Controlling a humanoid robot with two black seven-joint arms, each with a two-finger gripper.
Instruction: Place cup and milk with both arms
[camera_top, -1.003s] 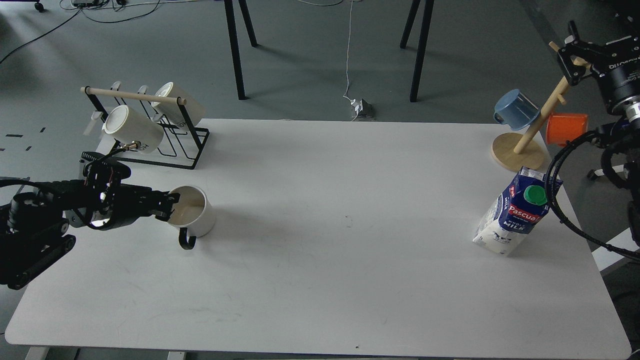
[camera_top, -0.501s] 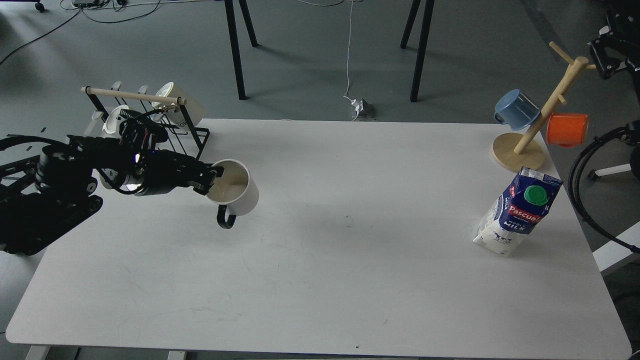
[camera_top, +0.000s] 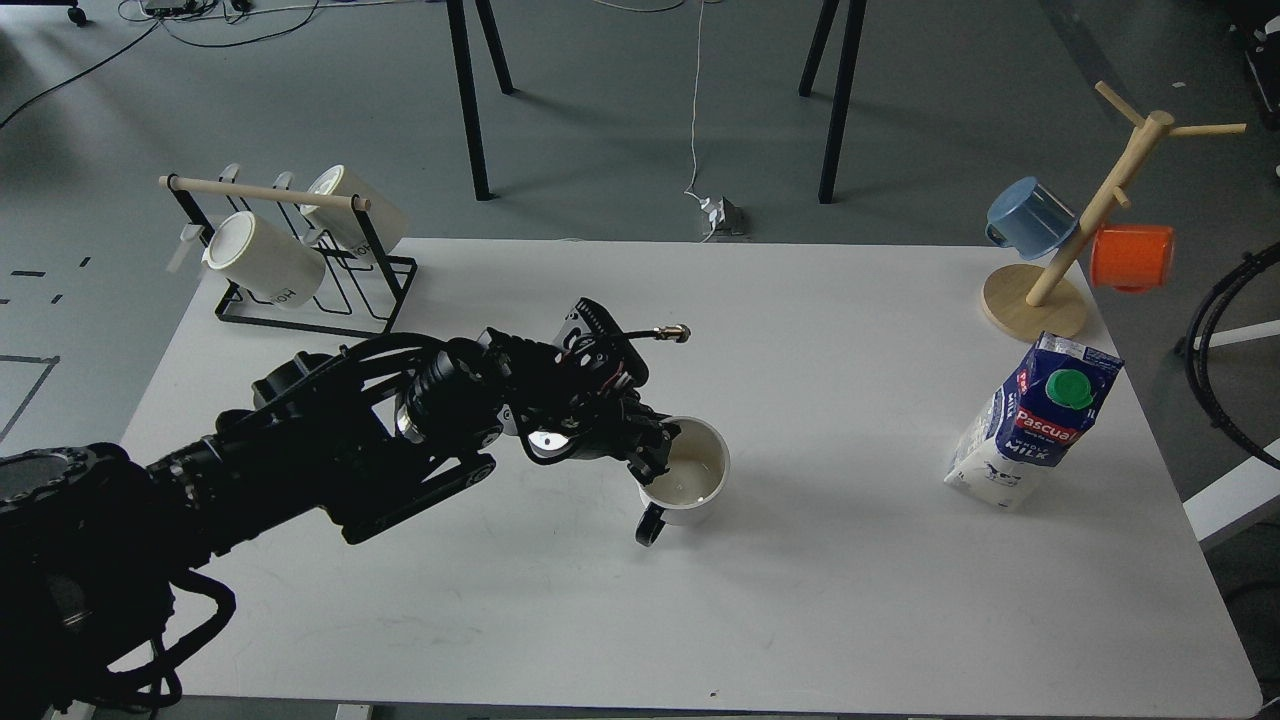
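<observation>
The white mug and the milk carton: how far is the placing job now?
Nothing looks finished. In hand: the left pincer grips the rim of the white ceramic mug with black loop handle near the white table's centre. Left: the blue-and-white gable-top milk carton with green cap stands untouched at the right edge; no right pincer in view.

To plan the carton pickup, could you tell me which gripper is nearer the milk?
Left. The left gripper is mid-table, shut on the cup, well left of the milk. The right gripper is out of view.
</observation>
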